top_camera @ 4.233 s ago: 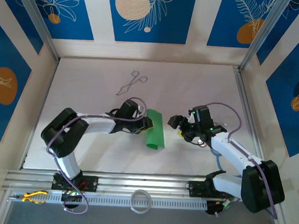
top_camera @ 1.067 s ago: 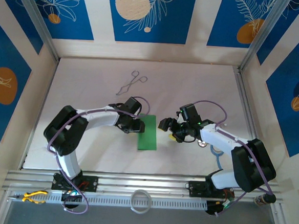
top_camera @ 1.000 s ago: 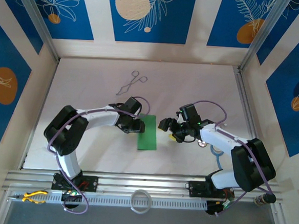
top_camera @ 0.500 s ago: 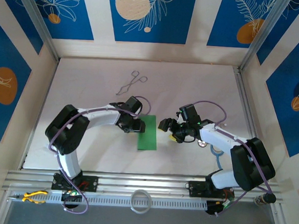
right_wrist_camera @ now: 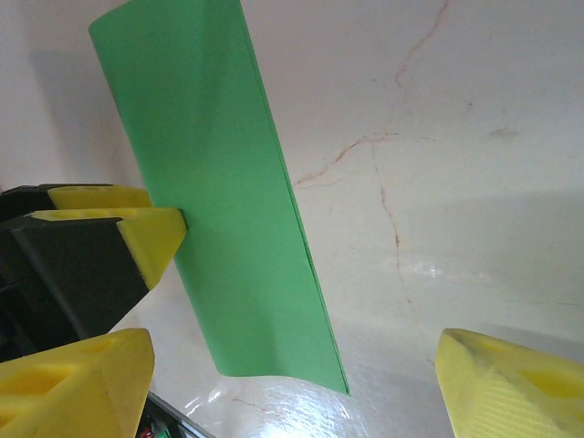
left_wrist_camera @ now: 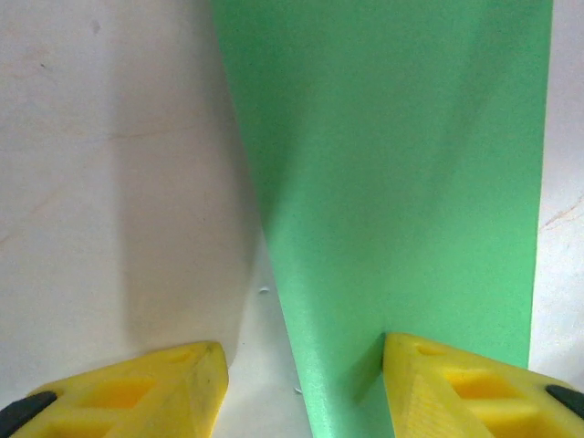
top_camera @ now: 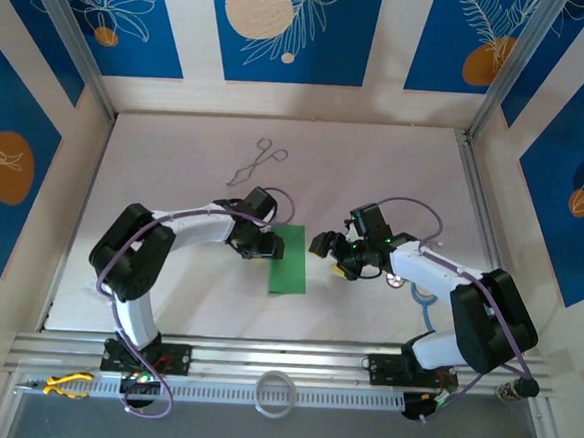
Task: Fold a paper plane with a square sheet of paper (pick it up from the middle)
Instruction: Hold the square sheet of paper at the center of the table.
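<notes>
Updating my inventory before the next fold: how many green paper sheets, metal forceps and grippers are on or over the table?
Green paper sheet: 1
Metal forceps: 1
Grippers: 2 (left gripper, right gripper)
Total: 4

The square sheet of paper (top_camera: 289, 261) is bright green and folded into a narrow rectangle. It lies on the tabletop (top_camera: 375, 175) near centre, long axis twelve to six o'clock.
</notes>
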Controlling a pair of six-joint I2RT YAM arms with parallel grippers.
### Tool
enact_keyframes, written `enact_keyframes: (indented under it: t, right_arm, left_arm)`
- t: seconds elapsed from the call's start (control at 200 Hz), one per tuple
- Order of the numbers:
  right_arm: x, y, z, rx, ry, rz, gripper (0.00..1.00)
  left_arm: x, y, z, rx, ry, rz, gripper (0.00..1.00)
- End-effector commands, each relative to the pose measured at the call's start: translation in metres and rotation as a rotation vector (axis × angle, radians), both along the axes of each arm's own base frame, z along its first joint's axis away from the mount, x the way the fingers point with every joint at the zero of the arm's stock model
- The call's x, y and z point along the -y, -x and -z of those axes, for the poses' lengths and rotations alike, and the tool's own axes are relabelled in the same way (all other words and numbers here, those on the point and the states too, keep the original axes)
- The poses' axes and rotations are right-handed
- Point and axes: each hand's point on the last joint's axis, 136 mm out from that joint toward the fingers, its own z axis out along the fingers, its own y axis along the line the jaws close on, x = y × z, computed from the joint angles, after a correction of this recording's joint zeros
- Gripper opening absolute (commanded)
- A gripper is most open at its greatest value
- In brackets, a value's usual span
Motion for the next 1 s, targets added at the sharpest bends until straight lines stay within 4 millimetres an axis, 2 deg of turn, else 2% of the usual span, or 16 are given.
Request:
enact_keyframes:
  t: [0.0,0.355,0.475,0.77,0.87,0.995]
  right_arm:
    - [-0.001,-0.002,-0.005,0.011,0.012,-0.008,0.81]
    - [-0.001,-0.001,-0.004,0.009,0.011,-0.006,0.82]
    - [-0.005,-0.001,-0.005,0.017,-0.007,-0.022,0.78]
    - [-0.01,-0.007,0.0,0.043,0.003,-0.041,0.36]
    - [-0.014,-0.008,0.002,0.048,0.01,-0.065,0.24]
    - [-0.018,-0.009,0.008,0.035,0.036,-0.073,0.22]
  left_arm:
    - [0.005,0.003,0.022,-0.042,0.003,0.019,0.53]
    - [0.003,0.004,0.025,-0.049,-0.016,0.021,0.53]
    - [0.003,0.004,0.026,-0.052,-0.016,0.019,0.53]
    - [0.002,0.005,0.027,-0.052,-0.014,0.015,0.53]
    - [0.002,0.005,0.027,-0.052,-0.014,0.014,0.53]
    - [0.004,0.005,0.027,-0.048,-0.005,0.023,0.53]
